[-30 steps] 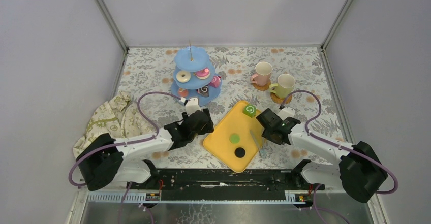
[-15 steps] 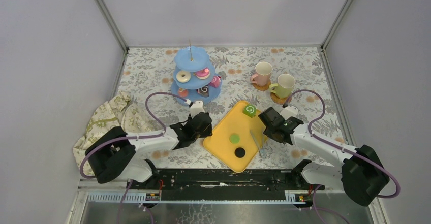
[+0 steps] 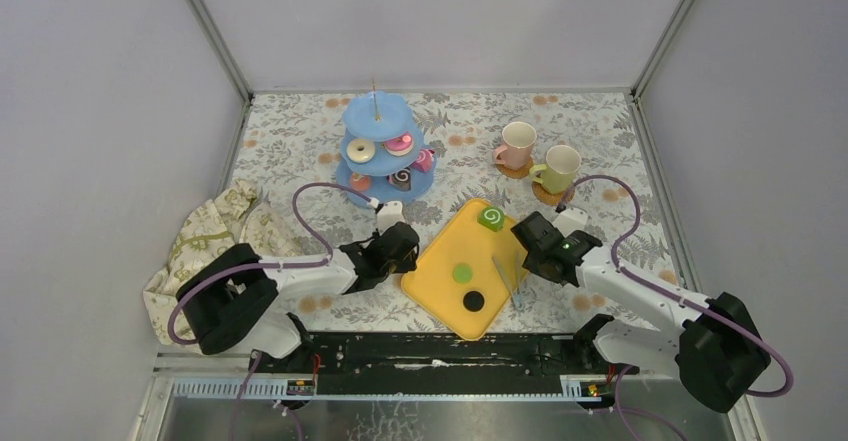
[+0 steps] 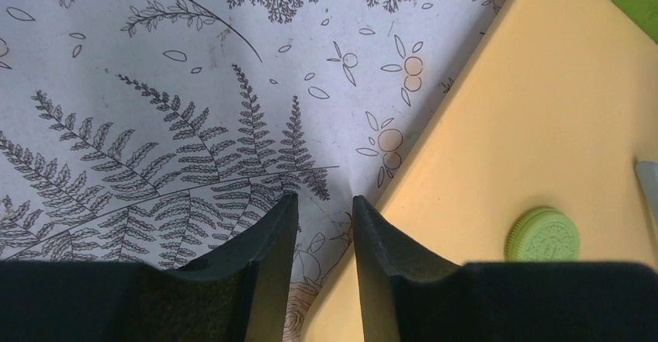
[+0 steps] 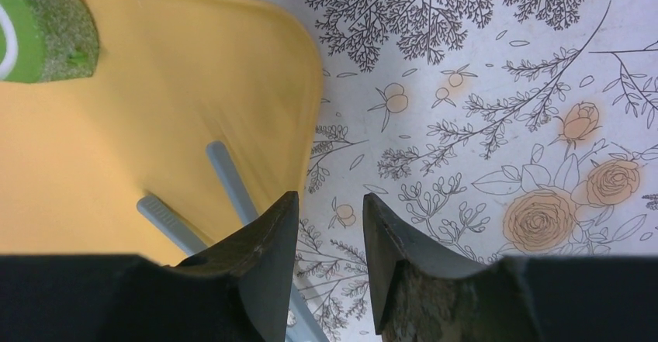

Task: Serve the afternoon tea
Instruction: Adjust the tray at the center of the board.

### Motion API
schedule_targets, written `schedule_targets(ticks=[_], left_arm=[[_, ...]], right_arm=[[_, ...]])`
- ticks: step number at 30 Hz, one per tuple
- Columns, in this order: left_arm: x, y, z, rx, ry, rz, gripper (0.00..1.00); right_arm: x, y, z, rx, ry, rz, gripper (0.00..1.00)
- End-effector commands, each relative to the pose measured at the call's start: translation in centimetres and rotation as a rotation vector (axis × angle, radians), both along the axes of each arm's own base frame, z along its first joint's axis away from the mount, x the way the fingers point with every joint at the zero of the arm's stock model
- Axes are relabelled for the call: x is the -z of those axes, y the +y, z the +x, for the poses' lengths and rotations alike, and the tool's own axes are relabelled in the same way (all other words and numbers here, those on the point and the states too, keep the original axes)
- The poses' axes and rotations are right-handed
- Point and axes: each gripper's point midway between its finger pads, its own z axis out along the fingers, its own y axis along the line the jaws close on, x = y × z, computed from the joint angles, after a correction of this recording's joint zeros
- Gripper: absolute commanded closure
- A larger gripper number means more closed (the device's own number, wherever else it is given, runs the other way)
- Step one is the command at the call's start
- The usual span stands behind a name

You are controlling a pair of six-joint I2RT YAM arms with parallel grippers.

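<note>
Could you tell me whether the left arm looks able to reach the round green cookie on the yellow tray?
Probably yes: the left end effector sits at the yellow tray's left rim, the green cookie lies just beyond on bare tray, and nothing stands between them.

A yellow rectangular plastic tray lies skewed by the near edge of the floral-covered bench, with pale grey-blue tongs resting across its right rim. A crumpled beige, green-printed cloth sits at the left edge.
</note>
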Motion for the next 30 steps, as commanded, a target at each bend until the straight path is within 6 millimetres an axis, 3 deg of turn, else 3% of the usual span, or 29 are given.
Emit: schedule_targets(ticks=[1,7,13,22,30], left_arm=[[-0.7,-1.1,-0.2,0.022,-0.007,-0.042,0.61],[-2.3,-0.4,0.5,-0.032,-0.057,-0.048,0.48],[-3.5,-0.7,0.3,-0.007,-0.08,-0.071,0.44],[-1.3,-1.0,-1.6,0.036,-0.024,-0.042,0.45],[0.1,-0.1,-1.7,-0.005,-0.003,0.004,0.47]], right_arm=[[-1.8,-0.1,0.0,-0.031,-0.029,0.005,0.57],[-1.8,0.2,0.0,-0.06,-0.021,0.008,0.56],[-1.5,0.6,-0.5,-0.078,-0.002,0.03,0.56],[-1.5,1.9,-1.5,-0.177,0.039,0.005,0.55],[-3.0,3.6,-2.1,-0.247,0.016,-0.058,0.53]])
